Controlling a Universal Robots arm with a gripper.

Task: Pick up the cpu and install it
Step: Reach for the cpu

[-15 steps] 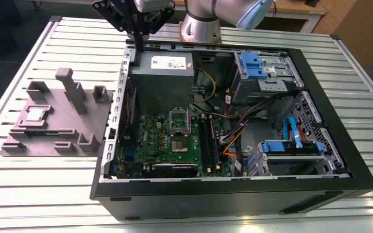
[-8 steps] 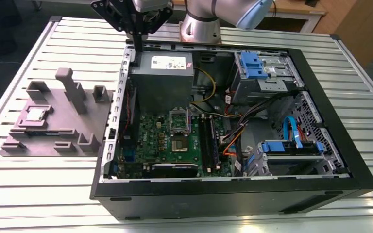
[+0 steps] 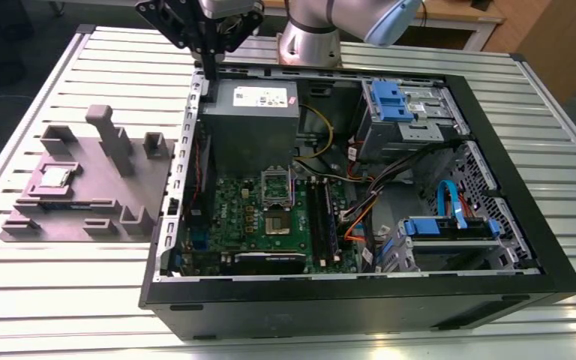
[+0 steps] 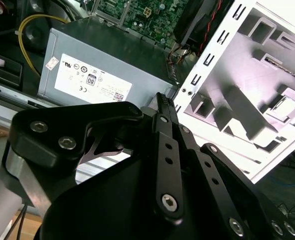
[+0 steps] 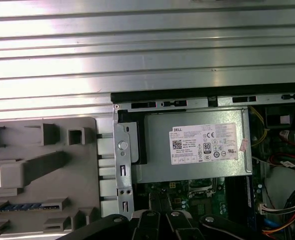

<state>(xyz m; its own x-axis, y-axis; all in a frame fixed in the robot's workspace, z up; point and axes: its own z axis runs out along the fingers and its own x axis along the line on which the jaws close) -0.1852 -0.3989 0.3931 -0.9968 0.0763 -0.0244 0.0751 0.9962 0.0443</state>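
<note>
- The cpu (image 3: 56, 177), a small flat square chip with a silvery-grey metal top, lies face up in a recess of the grey moulded plastic fixture (image 3: 118, 206). The fixture rests on the ribbed aluminium surface (image 3: 68, 274), outside the open black computer case (image 3: 368, 304), on the exterior view's left.
- My black hand (image 3: 208, 73) hangs above the case's rear corner, just beside the grey box-shaped power supply (image 3: 251, 112). It is well apart from the chip and touches nothing.
- From the hand, the chip lies toward the exterior view's left and toward the camera, past the case wall and lower down. Being square, it offers no long axis to align with.
- I judge the dark square socket frame (image 3: 276, 217) on the green board, inside the case, to be about as far from the hand, on the opposite side.
- The arm's wrist points straight down. In the first wrist view the fingers (image 5: 155, 202) sit together, with nothing between them.
</note>
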